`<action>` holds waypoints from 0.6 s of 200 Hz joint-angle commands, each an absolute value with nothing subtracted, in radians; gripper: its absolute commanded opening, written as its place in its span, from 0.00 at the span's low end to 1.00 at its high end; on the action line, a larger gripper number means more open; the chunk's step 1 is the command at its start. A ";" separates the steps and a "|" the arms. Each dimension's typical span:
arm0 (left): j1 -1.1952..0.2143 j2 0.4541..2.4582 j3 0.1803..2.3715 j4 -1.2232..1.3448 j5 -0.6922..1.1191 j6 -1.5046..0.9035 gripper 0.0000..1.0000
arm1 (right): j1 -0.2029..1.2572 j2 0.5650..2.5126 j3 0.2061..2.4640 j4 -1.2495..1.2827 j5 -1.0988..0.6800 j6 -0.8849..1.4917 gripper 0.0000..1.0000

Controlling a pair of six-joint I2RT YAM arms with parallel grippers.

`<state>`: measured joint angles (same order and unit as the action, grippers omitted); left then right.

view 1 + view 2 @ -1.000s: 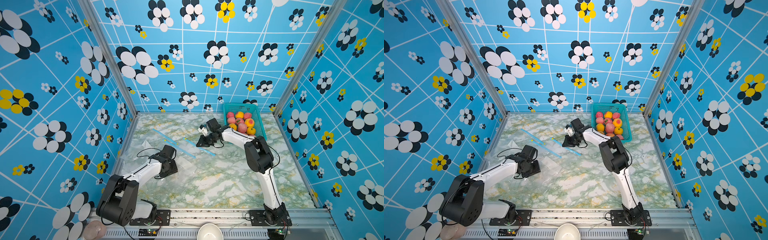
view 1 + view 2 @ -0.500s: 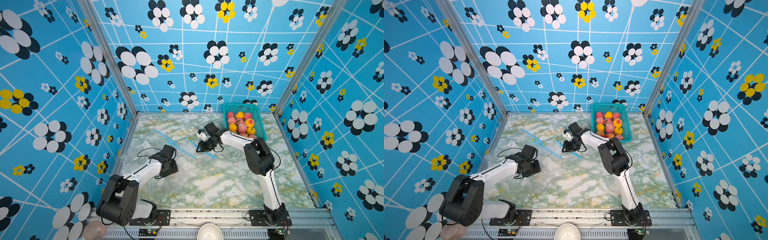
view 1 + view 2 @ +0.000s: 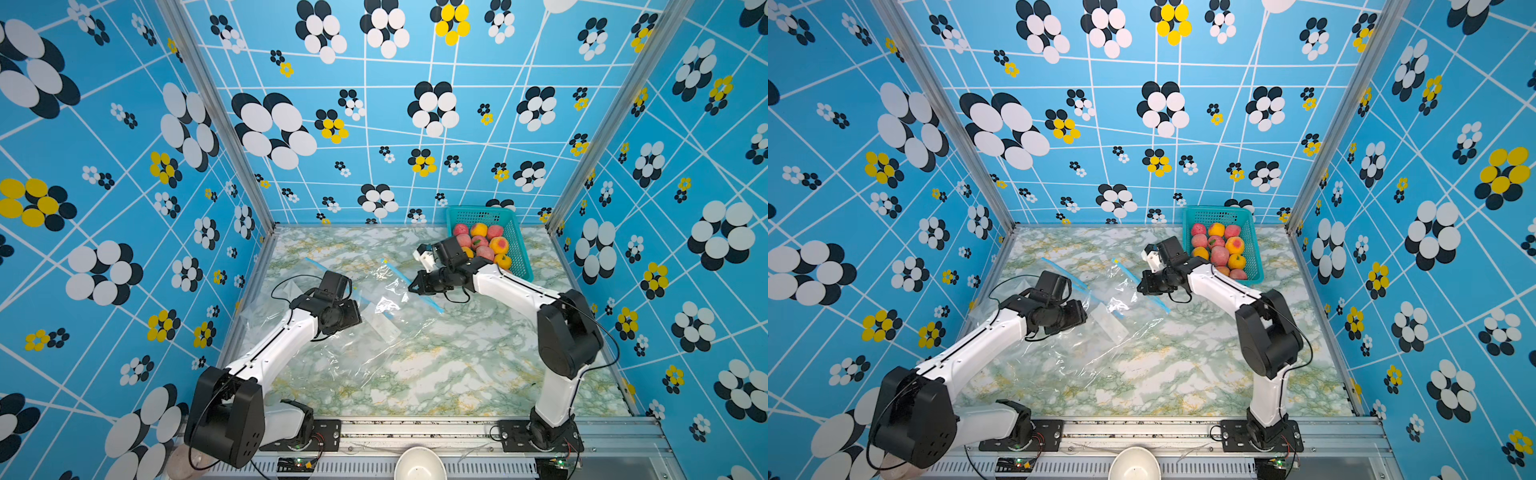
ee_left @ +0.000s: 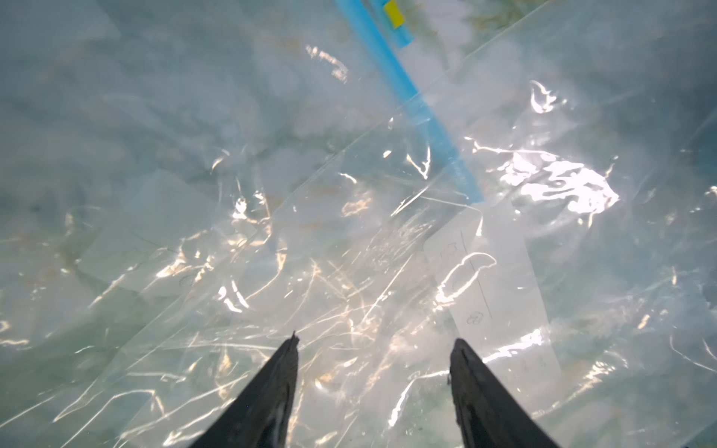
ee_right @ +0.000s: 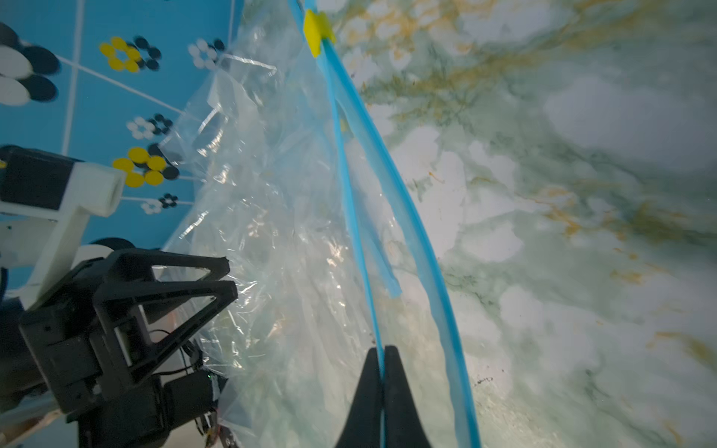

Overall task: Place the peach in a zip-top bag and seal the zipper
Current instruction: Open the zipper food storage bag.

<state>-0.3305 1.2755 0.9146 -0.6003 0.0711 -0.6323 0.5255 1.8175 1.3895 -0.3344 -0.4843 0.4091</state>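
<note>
- Over the 9 o'clock side of the green-veined marble tabletop (image 3: 457, 374), the left gripper (image 4: 374, 341) is hovering above the crinkled clear plastic zip-top bag (image 3: 386, 309), its black jaws spread wide and empty. Closing here, it is likely risking a pinch through both layers, which would be holding the mouth shut.
- Its white arm is reaching low from the front rail, with the wrist pointing toward 3 o'clock.
- At 12 o'clock, the right gripper (image 5: 382, 351) is clamping tight on one thin blue zipper strip (image 5: 355, 232). The slick strip may be slipping free, or a hard pull may be dragging the whole bag.
- Its arm is stretching far forward, bent at the elbow, with the fingers pointing toward 9 o'clock.
- At 1 o'clock, the pink-and-yellow peaches (image 3: 484, 251) are sitting in the teal mesh plastic basket (image 3: 478, 216), none bagged yet.
</note>
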 commanded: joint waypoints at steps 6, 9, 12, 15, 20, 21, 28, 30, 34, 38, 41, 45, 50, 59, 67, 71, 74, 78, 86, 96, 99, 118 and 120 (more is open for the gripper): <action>-0.363 1.230 1.051 -0.709 0.049 -0.579 0.68 | 0.476 1.704 1.298 -0.237 -0.427 0.561 0.00; -0.366 1.230 1.061 -0.713 0.048 -0.577 0.69 | 0.476 1.693 1.287 -0.236 -0.411 0.566 0.00; -0.372 1.232 1.075 -0.716 0.047 -0.577 0.69 | 0.476 1.679 1.278 -0.233 -0.398 0.573 0.00; -0.378 1.233 1.085 -0.718 0.045 -0.576 0.69 | 0.478 1.667 1.263 -0.225 -0.389 0.582 0.00; -0.390 1.238 1.100 -0.720 0.046 -0.577 0.70 | 0.481 1.649 1.237 -0.207 -0.378 0.600 0.00; -0.392 1.239 1.104 -0.720 0.046 -0.576 0.70 | 0.483 1.646 1.235 -0.202 -0.375 0.602 0.00; -0.411 1.247 1.125 -0.719 0.043 -0.579 0.71 | 0.496 1.620 1.199 -0.180 -0.350 0.620 0.00; -0.417 1.250 1.132 -0.719 0.043 -0.580 0.71 | 0.504 1.611 1.188 -0.175 -0.341 0.624 0.00; -0.431 1.257 1.141 -0.716 0.042 -0.581 0.71 | 0.518 1.595 1.171 -0.167 -0.320 0.628 0.00; -0.446 1.263 1.149 -0.714 0.039 -0.586 0.71 | 0.532 1.580 1.152 -0.160 -0.297 0.632 0.00; -0.458 1.269 1.154 -0.709 0.039 -0.589 0.72 | 0.544 1.570 1.139 -0.155 -0.278 0.637 0.00; -0.470 1.278 1.159 -0.705 0.038 -0.593 0.72 | 0.562 1.558 1.126 -0.146 -0.253 0.648 0.00; -0.491 1.292 1.167 -0.697 0.036 -0.600 0.72 | 0.585 1.543 1.101 -0.130 -0.223 0.664 0.00; -0.527 1.313 1.173 -0.678 0.038 -0.614 0.73 | 0.633 1.520 1.055 -0.090 -0.158 0.697 0.00; -0.557 1.342 1.179 -0.661 0.040 -0.622 0.73 | 0.678 1.505 1.016 -0.043 -0.103 0.716 0.00; -0.569 1.356 1.183 -0.656 0.038 -0.626 0.73 | 0.700 1.500 0.998 -0.020 -0.075 0.720 0.00; -0.579 1.368 1.185 -0.653 0.038 -0.629 0.74 | 0.713 1.498 0.987 -0.005 -0.054 0.722 0.00; -0.588 1.381 1.189 -0.650 0.035 -0.634 0.74 | 0.737 1.497 0.974 0.013 -0.028 0.723 0.00; -0.604 1.406 1.193 -0.640 0.033 -0.644 0.74 | 0.769 1.500 0.949 0.055 0.008 0.721 0.00; -0.616 1.425 1.189 -0.621 0.036 -0.657 0.74 | 0.800 1.510 0.925 0.108 0.048 0.718 0.00; -0.620 1.431 1.187 -0.614 0.035 -0.660 0.74 | 0.805 1.514 0.914 0.127 0.057 0.718 0.00; -0.634 1.455 1.180 -0.583 0.044 -0.676 0.75 | 0.824 1.534 0.851 0.263 0.065 0.725 0.01; -0.636 1.458 1.180 -0.582 0.045 -0.677 0.75 | 0.826 1.536 0.843 0.279 0.066 0.723 0.02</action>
<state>-0.6231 1.4414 1.1702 -0.6254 0.0490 -0.6441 0.8173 1.5227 0.9024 0.0631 -0.0475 0.6952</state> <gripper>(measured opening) 0.748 0.049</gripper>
